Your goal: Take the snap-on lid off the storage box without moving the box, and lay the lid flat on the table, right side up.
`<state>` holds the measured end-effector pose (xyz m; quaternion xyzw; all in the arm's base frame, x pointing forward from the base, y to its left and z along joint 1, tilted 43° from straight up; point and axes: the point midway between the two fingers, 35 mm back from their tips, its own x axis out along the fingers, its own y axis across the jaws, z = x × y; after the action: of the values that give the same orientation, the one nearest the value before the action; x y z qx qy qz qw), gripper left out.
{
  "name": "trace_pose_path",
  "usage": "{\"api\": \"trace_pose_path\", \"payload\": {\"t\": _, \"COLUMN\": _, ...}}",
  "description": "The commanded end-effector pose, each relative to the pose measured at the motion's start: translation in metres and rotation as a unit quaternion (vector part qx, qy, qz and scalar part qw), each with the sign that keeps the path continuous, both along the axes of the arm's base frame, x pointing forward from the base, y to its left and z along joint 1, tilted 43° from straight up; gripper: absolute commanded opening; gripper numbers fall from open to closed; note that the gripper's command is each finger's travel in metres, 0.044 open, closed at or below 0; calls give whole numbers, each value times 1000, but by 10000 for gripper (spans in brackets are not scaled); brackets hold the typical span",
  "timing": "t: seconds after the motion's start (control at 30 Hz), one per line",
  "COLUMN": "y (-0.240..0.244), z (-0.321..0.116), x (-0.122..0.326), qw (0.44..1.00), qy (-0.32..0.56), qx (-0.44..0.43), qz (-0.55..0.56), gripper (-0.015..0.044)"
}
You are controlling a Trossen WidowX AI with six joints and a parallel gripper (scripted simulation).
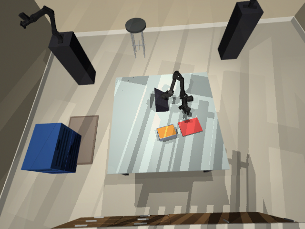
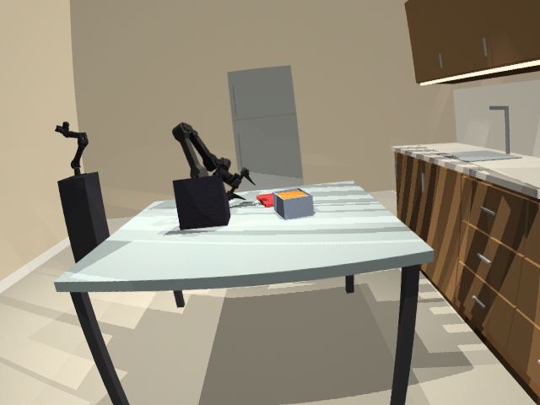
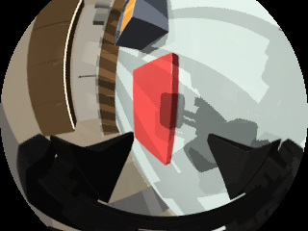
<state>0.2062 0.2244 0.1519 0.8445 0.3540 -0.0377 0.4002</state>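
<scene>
The red lid (image 1: pixel 190 127) (image 2: pixel 264 200) (image 3: pixel 151 106) lies flat on the table, beside the box and apart from it. Its smooth, plain face is up, with no raised rim showing on it. The grey-blue storage box (image 1: pixel 168 138) (image 2: pixel 296 207) (image 3: pixel 144 33) stands upright and uncovered, with an orange surface (image 1: pixel 166 131) (image 2: pixel 292 194) showing inside its walls. My gripper (image 1: pixel 187 113) (image 2: pixel 249 191) (image 3: pixel 172 138) is open and empty, with its fingers wide apart. It is above the table, just off the lid's edge on the arm's side, and does not touch the lid.
A dark block (image 1: pixel 161 102) (image 2: pixel 200 202) stands on the table (image 1: pixel 133 148) (image 2: pixel 244 261) beside the arm. A stool (image 1: pixel 135 25), two dark pedestals (image 1: pixel 74 59) (image 1: pixel 240 32) and a blue cabinet (image 1: pixel 43 145) stand away from the table.
</scene>
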Motion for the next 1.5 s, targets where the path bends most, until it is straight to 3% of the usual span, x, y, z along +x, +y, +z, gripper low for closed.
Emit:
{"api": "trace_pose_path", "payload": {"t": 0.0, "y": -4, "z": 7, "x": -1, "qw": 1000, "qy": -2, "qx": 4, "qz": -2, "gripper": 440}}
{"api": "trace_pose_path", "payload": {"t": 1.47, "y": -56, "z": 48, "x": -25, "qw": 1000, "qy": -2, "qx": 3, "qz": -2, "gripper": 440}}
